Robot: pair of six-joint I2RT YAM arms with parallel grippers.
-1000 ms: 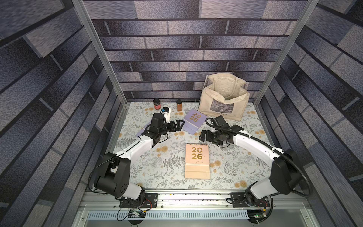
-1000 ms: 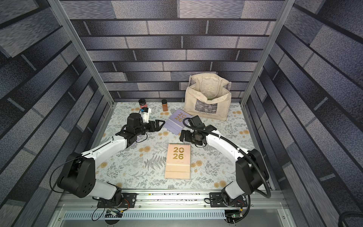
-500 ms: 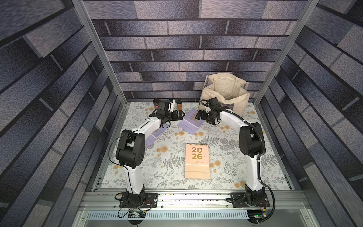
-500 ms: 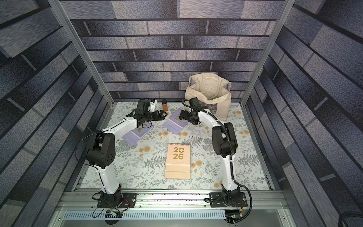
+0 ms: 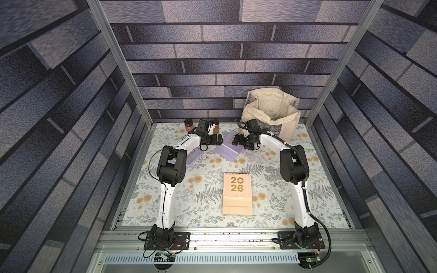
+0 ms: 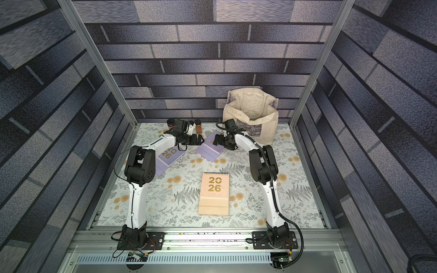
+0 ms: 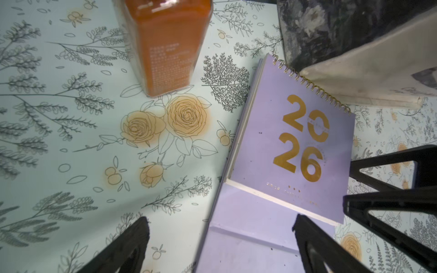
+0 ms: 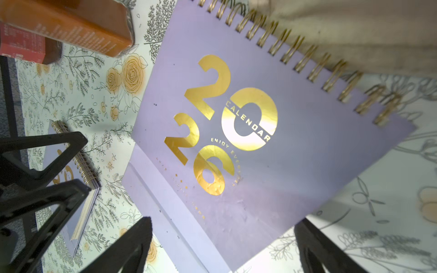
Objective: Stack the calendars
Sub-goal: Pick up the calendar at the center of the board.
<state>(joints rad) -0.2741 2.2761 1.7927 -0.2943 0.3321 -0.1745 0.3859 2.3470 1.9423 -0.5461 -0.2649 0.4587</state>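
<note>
Both arms reach far forward and inward, grippers facing each other.
The left arm [image 5: 165,203] and right arm [image 5: 299,203] rise from their bases, elbows bent high, forearms angled inward. The left gripper [image 5: 219,139] and right gripper [image 5: 235,140] hang low, near one another but apart, both with jaws spread wide.

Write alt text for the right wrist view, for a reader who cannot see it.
A lilac calendar with gold "2026" on its cover lies flat on the floral table cover, below the open right gripper. A second lilac calendar, an orange bottle and a cream bag sit nearby.
</note>
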